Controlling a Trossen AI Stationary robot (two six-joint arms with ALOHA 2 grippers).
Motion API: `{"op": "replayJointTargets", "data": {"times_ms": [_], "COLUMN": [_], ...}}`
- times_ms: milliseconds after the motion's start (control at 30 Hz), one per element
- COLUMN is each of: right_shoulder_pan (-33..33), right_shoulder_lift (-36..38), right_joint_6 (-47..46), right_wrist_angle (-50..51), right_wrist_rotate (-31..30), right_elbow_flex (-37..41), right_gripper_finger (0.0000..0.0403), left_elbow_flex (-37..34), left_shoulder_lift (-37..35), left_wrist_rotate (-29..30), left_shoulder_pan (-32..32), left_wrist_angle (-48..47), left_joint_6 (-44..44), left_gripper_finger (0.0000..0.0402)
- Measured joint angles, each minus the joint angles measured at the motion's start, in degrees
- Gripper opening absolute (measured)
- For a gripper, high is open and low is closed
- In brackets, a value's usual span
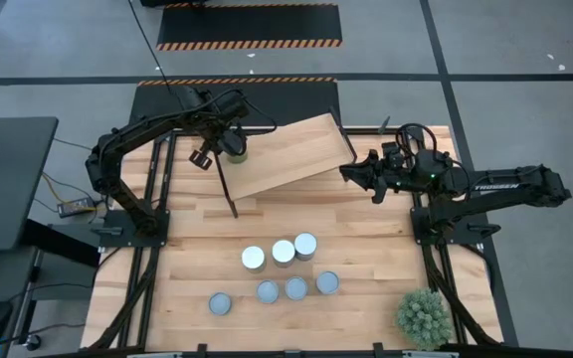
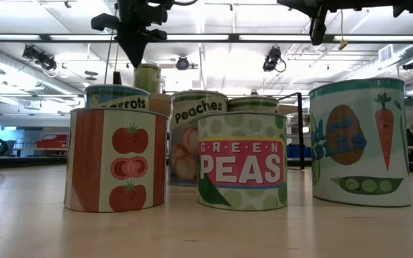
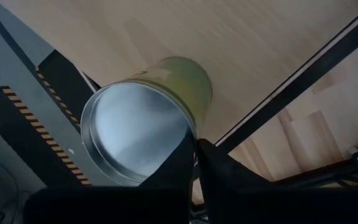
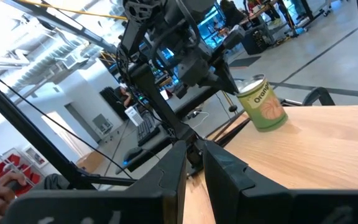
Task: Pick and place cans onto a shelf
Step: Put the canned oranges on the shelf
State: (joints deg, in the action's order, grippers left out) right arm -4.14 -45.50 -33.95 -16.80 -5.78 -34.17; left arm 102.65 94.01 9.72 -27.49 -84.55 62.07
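Note:
One can (image 1: 235, 150) with a silvery top (image 3: 132, 134) and a yellow-green side stands upright on the left end of the light wood shelf (image 1: 296, 154). My left gripper (image 1: 205, 156) is shut and points down, just left of and above that can's top; it also shows in the low view (image 2: 133, 61). Several more cans (image 1: 284, 252) stand upright on the table's near middle. My right gripper (image 1: 350, 171) is slightly open and empty, in the air by the shelf's right end. My left gripper's shut fingertips (image 3: 188, 149) stand right beside the top rim (image 3: 190, 127) of the can on the shelf. I cannot tell whether they touch it. The can stands upright on the plank by its own base.
The shelf stands on thin black legs (image 1: 229, 191) at the table's far middle, its plank lying at a slant to the table's edges. A spiky green plant ball (image 1: 424, 316) sits at the near right corner. Bare tabletop lies between the shelf and the group of cans.

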Motion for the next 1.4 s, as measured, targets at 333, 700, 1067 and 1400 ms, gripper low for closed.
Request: {"op": "replayJointTargets", "data": {"times_ms": [333,700,1067,1400], "right_shoulder_pan": [0.00,0.00,0.00,0.00], "right_shoulder_lift": [0.02,0.02,0.02,0.02], "right_joint_6": [-0.34,-0.38,-0.40,-1.40], "right_wrist_angle": [-0.74,-0.72,-0.72,-0.72], "right_wrist_rotate": [0.17,0.17,0.22,1.16], "right_elbow_flex": [0.00,0.00,0.00,0.00], "right_gripper_finger": [0.0062,0.0062,0.0062,0.0062], "left_elbow_flex": [0.00,-0.07,-0.11,0.84], "left_shoulder_lift": [0.01,0.07,0.15,0.25], "left_wrist_rotate": [-0.17,2.22,0.35,-1.59], "left_shoulder_pan": [0.08,1.86,1.77,0.22], "left_wrist_angle": [0.35,0.22,1.54,2.99], "left_joint_6": [-10.50,-42.02,-67.16,-73.56], "left_gripper_finger": [0.0005,0.0005,0.0005,0.0005]}}
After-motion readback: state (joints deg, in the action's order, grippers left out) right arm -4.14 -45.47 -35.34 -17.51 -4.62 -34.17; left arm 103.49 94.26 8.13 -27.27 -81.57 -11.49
